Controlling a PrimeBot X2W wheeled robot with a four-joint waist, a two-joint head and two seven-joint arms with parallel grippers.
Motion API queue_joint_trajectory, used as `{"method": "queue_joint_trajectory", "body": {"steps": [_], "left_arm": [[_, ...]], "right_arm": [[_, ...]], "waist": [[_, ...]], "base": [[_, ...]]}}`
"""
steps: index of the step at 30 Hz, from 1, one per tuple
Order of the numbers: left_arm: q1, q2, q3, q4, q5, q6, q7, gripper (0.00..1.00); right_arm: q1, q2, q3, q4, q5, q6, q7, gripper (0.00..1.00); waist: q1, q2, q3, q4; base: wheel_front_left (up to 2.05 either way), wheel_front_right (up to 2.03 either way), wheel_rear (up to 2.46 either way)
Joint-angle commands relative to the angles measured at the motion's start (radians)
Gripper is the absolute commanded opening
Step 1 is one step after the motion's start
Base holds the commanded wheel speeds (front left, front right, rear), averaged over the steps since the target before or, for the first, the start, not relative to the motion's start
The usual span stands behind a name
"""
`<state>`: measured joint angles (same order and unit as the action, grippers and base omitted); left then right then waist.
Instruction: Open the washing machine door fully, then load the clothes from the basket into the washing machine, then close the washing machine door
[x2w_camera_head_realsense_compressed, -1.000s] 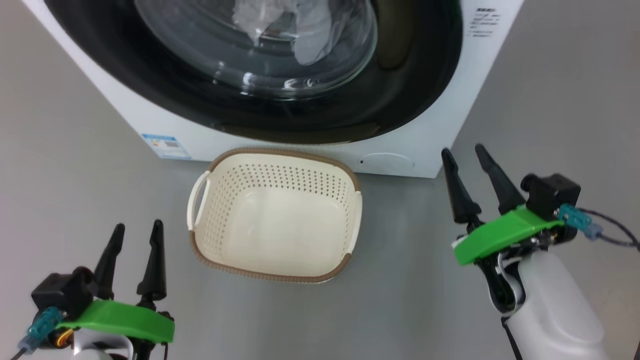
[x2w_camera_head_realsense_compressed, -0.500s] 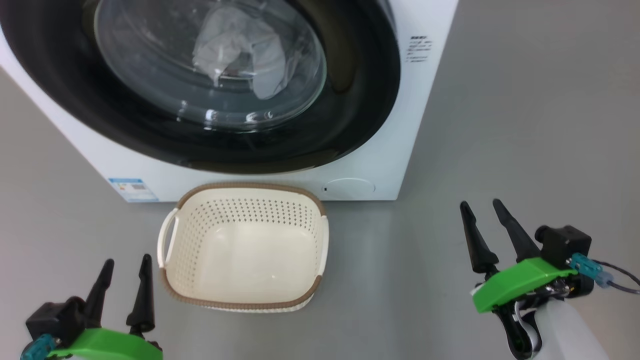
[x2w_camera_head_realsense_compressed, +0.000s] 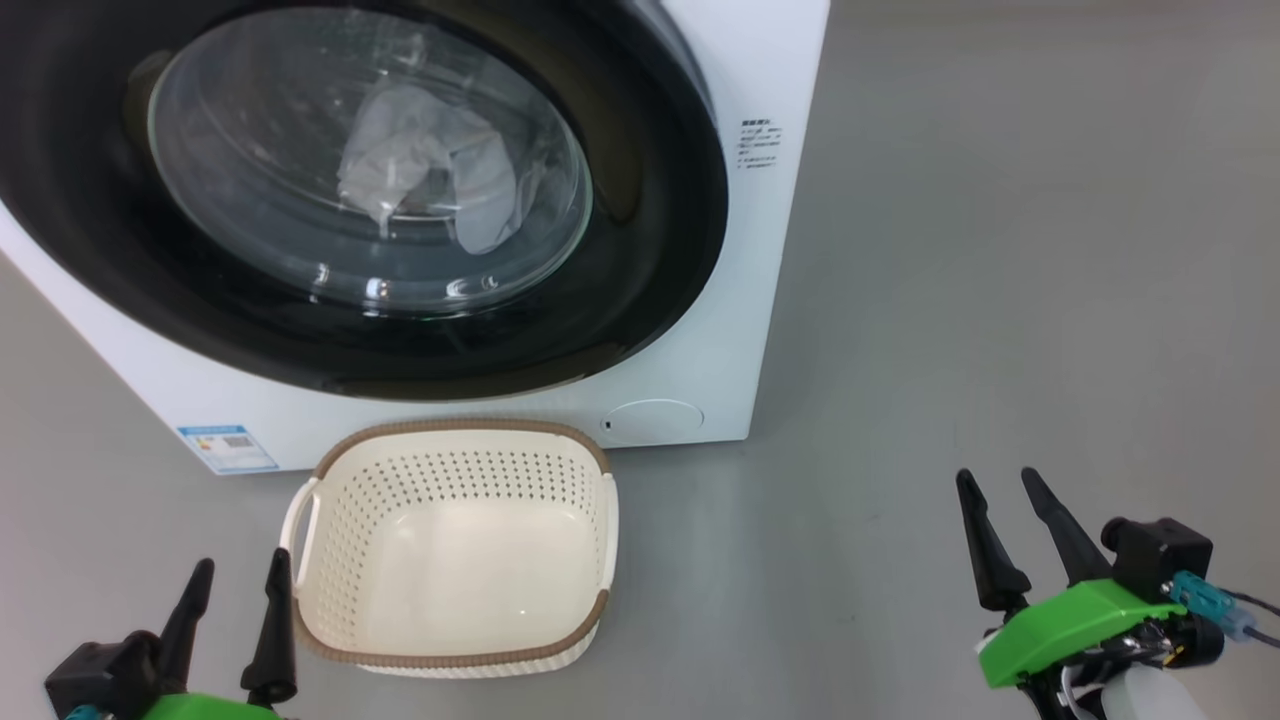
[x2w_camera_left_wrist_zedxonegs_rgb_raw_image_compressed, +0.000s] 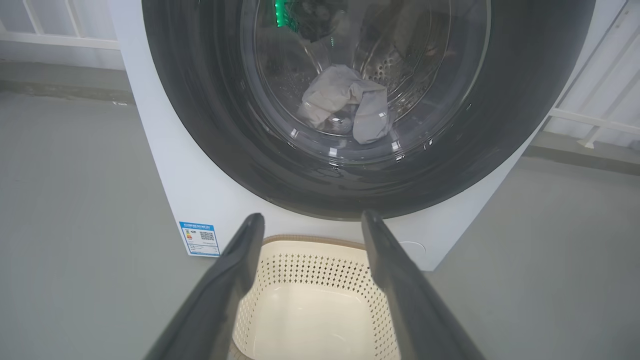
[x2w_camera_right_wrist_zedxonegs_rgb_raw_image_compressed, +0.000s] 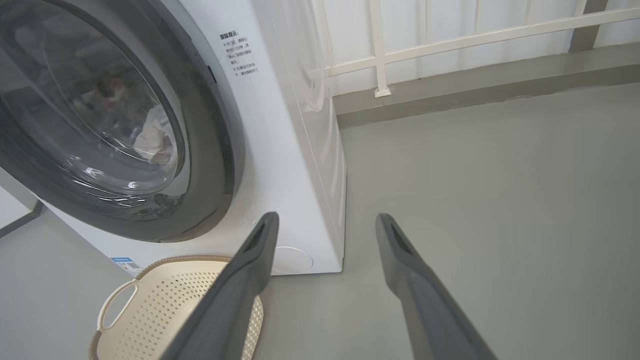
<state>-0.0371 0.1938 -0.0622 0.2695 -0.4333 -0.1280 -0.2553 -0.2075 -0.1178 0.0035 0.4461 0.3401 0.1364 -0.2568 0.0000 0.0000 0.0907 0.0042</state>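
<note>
Right end effector (x2w_camera_head_realsense_compressed: 996, 474) farther from the basket (x2w_camera_head_realsense_compressed: 450, 470) than before, jaws apart; left end effector (x2w_camera_head_realsense_compressed: 242, 558) likewise apart.

Grey floor (x2w_camera_head_realsense_compressed: 950, 300) carries washing machine (x2w_camera_head_realsense_compressed: 760, 300); basket (x2w_camera_head_realsense_compressed: 455, 655) stands just before it.

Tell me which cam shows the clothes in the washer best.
Left wrist view: the clothes sit near centre, seen almost square-on through the washing machine door. Head view shows them from above, pale behind glare. Right wrist view catches a pale sliver, obliquely.
</note>
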Motion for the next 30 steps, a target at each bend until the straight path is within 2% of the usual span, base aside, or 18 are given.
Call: {"method": "queue_joint_trajectory", "body": {"steps": [1, 30], "left_arm": [[-0.008, 0.022, 0.043, -0.02, 0.013, -0.003, -0.006, 1.0], [0.002, 0.011, 0.08, 0.002, 0.048, -0.003, -0.006, 1.0]], "right_arm": [[0.008, -0.007, 0.018, -0.027, -0.009, -0.006, -0.005, 1.0], [0.059, 0.001, -0.012, -0.048, -0.023, -0.006, -0.005, 1.0]], "waist": [[0.0, 0.0, -0.009, -0.008], [0.0, 0.0, -0.015, -0.018]], "base": [[0.0, 0.0, 0.0], [0.0, 0.0, 0.0]]}}
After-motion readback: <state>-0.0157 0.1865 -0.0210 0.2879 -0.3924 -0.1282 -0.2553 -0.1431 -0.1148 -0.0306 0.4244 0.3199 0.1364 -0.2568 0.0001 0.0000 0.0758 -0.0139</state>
